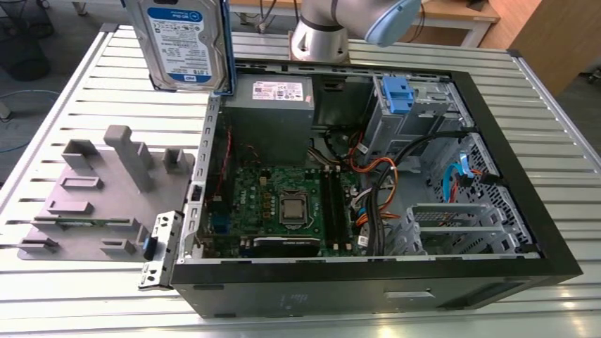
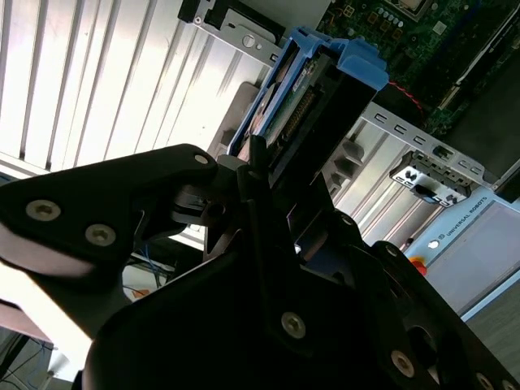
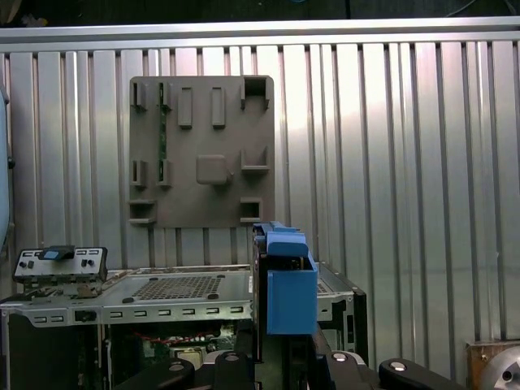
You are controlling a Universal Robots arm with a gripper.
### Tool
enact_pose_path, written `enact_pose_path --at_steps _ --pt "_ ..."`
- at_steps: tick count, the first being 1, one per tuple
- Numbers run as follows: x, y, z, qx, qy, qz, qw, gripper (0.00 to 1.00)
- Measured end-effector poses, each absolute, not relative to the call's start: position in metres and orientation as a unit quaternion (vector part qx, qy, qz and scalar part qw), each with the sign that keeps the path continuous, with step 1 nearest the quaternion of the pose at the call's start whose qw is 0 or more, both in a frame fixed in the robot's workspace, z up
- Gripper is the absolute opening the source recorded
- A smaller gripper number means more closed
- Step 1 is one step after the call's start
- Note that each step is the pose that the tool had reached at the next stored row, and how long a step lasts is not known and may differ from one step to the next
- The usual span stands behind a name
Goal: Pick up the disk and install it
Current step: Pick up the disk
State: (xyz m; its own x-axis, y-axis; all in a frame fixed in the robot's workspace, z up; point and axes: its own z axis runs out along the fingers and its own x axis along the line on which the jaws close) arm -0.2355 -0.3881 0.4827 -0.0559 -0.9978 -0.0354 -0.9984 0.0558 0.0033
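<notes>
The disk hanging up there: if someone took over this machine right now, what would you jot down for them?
Gripper: shut on the disk, held upright in the air.
Disk: near the open computer case, by its far corner on the exterior view's left.
Done: disk picked up, clear of the table and the grey fixture plate.
Left: installing; the disk is not yet in the drive cage.

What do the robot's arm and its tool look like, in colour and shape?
The arm is a round silver-grey tube with a light blue cap on its joint. The tool is matte black, built of angular plates and links fixed with silver screws.
</notes>
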Motion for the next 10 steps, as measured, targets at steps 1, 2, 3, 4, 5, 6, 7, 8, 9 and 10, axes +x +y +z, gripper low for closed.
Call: enact_pose_path --at_steps 1,2,3,4,5,6,7,8,9,10 --pt "-0.2355 -0.3881 0.4827 -0.687 0.727 0.013 0.012 0.35" --pt "-0.2354 -0.3881 0.4827 -0.687 0.726 0.013 0.012 0.35" --pt "-0.2354 -0.3881 0.4827 -0.687 0.726 0.013 0.012 0.35" --pt "-0.2354 -0.3881 0.4827 -0.687 0.727 0.013 0.012 0.35" --pt "-0.2352 -0.3881 0.4827 -0.687 0.726 0.013 0.012 0.35" --pt "-0.2345 -0.3881 0.4827 -0.687 0.726 0.013 0.012 0.35" --pt "-0.2339 -0.3881 0.4827 -0.687 0.726 0.013 0.012 0.35" --pt "-0.2332 -0.3881 0.4827 -0.687 0.726 0.013 0.012 0.35" --pt "-0.2321 -0.3881 0.4827 -0.687 0.726 0.013 0.012 0.35" --pt "-0.2310 -0.3881 0.4827 -0.687 0.726 0.013 0.012 0.35"
